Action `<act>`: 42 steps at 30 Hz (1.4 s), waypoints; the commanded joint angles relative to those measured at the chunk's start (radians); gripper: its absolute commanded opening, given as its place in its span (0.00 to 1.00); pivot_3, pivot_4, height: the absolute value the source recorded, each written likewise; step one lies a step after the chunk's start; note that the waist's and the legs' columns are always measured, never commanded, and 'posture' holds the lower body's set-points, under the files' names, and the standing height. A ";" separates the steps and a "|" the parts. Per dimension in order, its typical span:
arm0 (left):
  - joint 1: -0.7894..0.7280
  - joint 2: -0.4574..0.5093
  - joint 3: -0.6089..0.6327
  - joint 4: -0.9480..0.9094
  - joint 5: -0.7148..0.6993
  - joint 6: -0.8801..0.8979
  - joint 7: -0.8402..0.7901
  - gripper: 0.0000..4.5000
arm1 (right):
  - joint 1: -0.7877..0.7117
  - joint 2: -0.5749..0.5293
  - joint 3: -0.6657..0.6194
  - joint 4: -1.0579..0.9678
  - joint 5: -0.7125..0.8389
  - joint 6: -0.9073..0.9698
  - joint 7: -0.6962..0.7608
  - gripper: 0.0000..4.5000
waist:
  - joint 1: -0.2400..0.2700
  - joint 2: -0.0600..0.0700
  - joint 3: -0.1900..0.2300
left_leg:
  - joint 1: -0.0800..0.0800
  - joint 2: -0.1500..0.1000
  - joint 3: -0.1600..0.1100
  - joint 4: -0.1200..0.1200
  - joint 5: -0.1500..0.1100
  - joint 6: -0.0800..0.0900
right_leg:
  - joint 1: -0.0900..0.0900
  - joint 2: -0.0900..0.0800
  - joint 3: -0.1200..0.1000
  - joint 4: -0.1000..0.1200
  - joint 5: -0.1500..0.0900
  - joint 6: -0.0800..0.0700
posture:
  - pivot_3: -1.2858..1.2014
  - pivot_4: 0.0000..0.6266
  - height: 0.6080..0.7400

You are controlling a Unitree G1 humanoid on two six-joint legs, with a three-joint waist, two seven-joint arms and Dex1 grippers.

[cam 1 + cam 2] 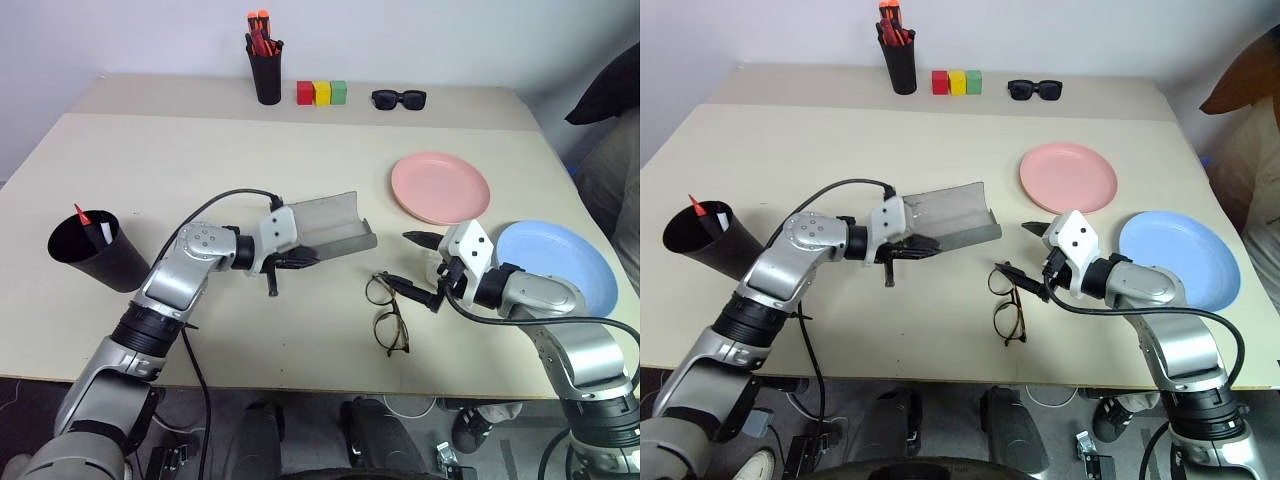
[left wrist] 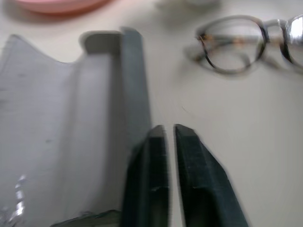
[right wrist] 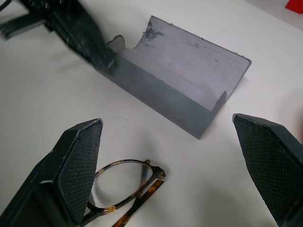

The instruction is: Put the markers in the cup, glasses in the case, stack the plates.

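A: What sits farthest left on the beige worktop (image 1: 200, 150)?

B: At about nine o'clock, the wide plain black tumbler cup (image 1: 95, 250), tilted, with the slim red marker (image 1: 82, 215) and the slim white marker (image 1: 101, 233) standing inside it.

A: And the left pincer (image 1: 290, 262)?

B: Near the centre, pointing toward three o'clock, right by the near edge of the grey hard-shell spectacle case (image 1: 330, 228). The case lies open like a trough. In the left wrist view the two black fingers (image 2: 156, 179) stand with only a narrow slit between them and nothing in it, beside the case's edge; I cannot tell whether they touch it.

A: At the back?

B: Around twelve o'clock, a narrow black pen pot (image 1: 266, 75) with orange-capped red pens, then red, yellow and green blocks (image 1: 321, 93), then thick black sunglasses (image 1: 398, 98).

A: The spectacles?

B: The thin dark wire-rimmed glasses (image 1: 385, 310) lie folded on the worktop at about five o'clock from the case, apart from it.

A: Right pincer (image 1: 420, 268)?

B: Spread wide and empty, just beside the glasses at their three o'clock, one finger close to the frame.

A: Plates?

B: The round pink plate (image 1: 440, 187) lies at two o'clock; the round light blue plate (image 1: 560, 262) at three o'clock, unstacked, behind the right arm.
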 commanded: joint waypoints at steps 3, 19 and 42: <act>-0.059 -0.023 0.109 -0.007 -0.081 0.112 0.068 0.77 | -0.004 -0.008 -0.012 -0.057 0.019 0.018 -0.014 1.00 | 0.000 0.000 0.000 | 0.000 0.000 0.000 0.000 0.000 0.000 | 0.000 0.000 0.000 0.000 0.000 0.000 | 0.52 0.24 1.00; -0.139 -0.061 -0.089 0.215 0.056 0.106 -0.016 0.72 | 0.023 0.008 -0.007 -0.084 0.023 0.027 -0.048 1.00 | 0.000 0.000 0.000 | 0.000 0.000 0.000 0.001 0.000 0.000 | 0.000 0.000 0.000 0.000 0.000 0.000 | 0.52 0.24 1.00; -0.118 0.000 -0.114 0.234 0.143 -0.186 -0.162 0.01 | 0.078 0.001 -0.012 -0.123 0.031 0.037 -0.079 1.00 | 0.001 0.000 0.000 | 0.000 0.000 0.000 0.005 -0.001 0.002 | 0.001 0.000 0.000 0.002 0.000 0.000 | 0.52 0.24 1.00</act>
